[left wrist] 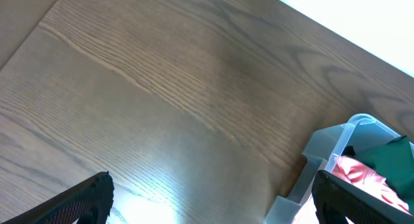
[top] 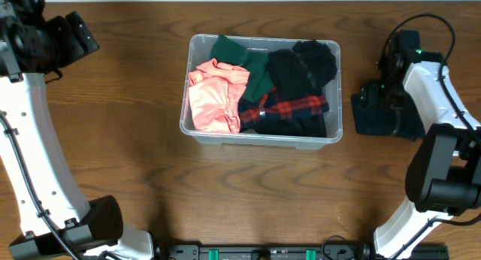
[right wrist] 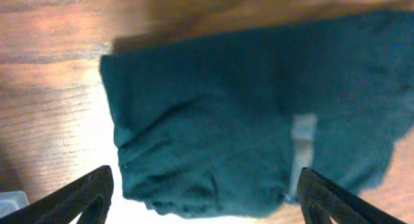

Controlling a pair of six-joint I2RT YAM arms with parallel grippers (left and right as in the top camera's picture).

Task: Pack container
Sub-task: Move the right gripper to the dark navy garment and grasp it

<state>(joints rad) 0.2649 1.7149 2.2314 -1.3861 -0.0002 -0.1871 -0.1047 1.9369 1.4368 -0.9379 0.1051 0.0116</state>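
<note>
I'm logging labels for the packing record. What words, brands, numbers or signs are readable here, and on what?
No text can be read in any view.
Pale tag on the folded dark garment: too blurred to read.
Container and the clothes in it: no text showing.

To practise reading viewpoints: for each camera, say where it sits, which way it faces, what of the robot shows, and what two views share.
Overhead: above the table, looking straight down on the container; left arm and right arm show.
Left wrist: on the left arm, slanting down over table toward the container's corner; open jaws show.
Right wrist: close above a folded cloth, facing down; open jaws show.
Shared: overhead and left wrist both show the container.
</note>
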